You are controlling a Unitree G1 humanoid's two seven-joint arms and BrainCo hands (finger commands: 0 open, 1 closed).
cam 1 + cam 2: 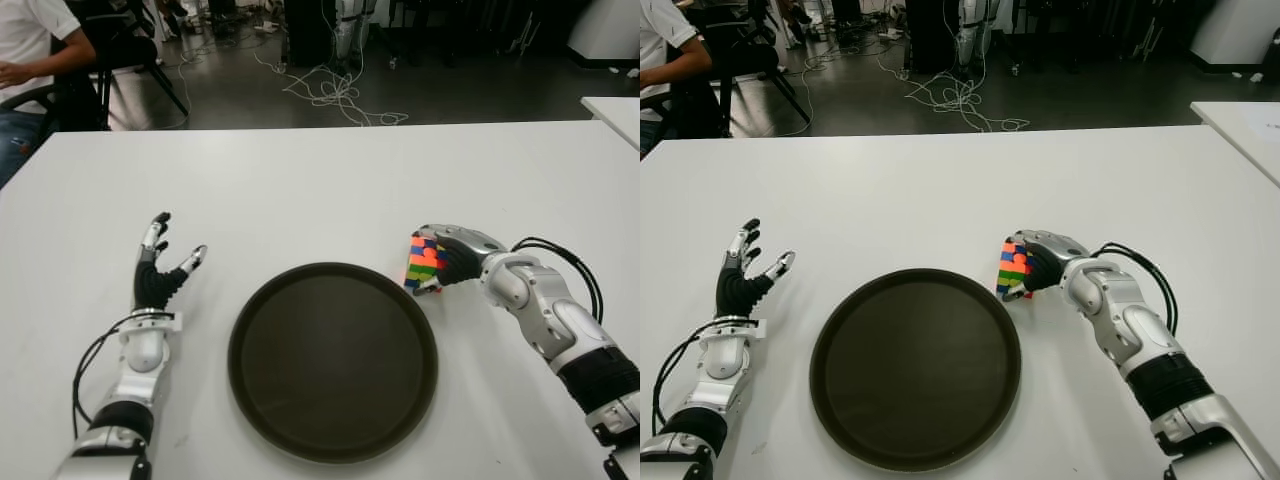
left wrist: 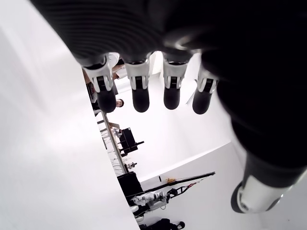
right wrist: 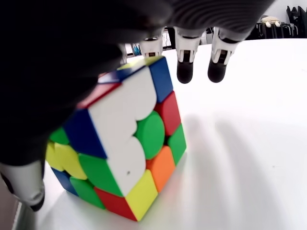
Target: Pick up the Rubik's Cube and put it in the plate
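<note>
Right hand: the right hand (image 1: 447, 258) sits just right of the plate's far-right rim, its fingers open around the Rubik's Cube; the right wrist view shows the palm against one side of the cube, the thumb low at another, and fingertips (image 3: 184, 70) reaching past its top edge.
Rubik's Cube: the Rubik's Cube (image 1: 424, 264) is on the white table, tilted, just beside the plate's far-right edge and outside it; whether it touches the rim cannot be told. In the right wrist view (image 3: 127, 143) its lower corner meets the table surface, with white, green, red, orange, yellow and blue stickers showing.
Plate: a round dark plate (image 1: 270, 400) lies flat on the near middle of the table, between the two hands, nothing in it.
Left hand: the left hand (image 1: 158, 272) shows left of the plate, well apart from it, fingers spread and pointing to the far side, holding nothing; its wrist view shows four straightened fingertips (image 2: 140, 98) with open air under them.
Table: the white table (image 1: 320, 180) runs bare toward its far edge.
Beyond the table: a dark floor with loose white cables (image 1: 335, 90), and at far left a seated person (image 1: 30, 40) in a white shirt, only partly in view.
</note>
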